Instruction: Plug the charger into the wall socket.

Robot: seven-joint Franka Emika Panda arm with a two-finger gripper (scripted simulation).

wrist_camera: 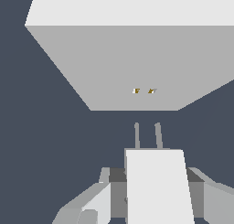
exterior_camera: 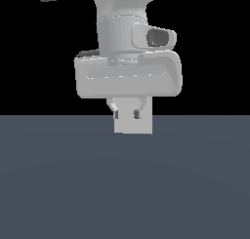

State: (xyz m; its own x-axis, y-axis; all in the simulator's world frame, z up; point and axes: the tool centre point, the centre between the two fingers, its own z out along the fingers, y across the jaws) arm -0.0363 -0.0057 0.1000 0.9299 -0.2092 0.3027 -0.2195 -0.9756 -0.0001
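Flat slate-blue floor [exterior_camera: 58, 184] (evenly lit) under a black backdrop [exterior_camera: 29, 62]

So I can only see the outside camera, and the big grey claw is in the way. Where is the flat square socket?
Observer: The wrist view shows the upright flat light-grey square wall socket straight ahead of the small whitish-grey cube charger.
Operator: Is it plugged in?
Observer: Not yet. Its two thin grey prongs stop short of the panel, with dark floor showing between.
Operator: Does it have holes?
Observer: Yes, two tiny yellowish holes, roughly in line with the prongs.
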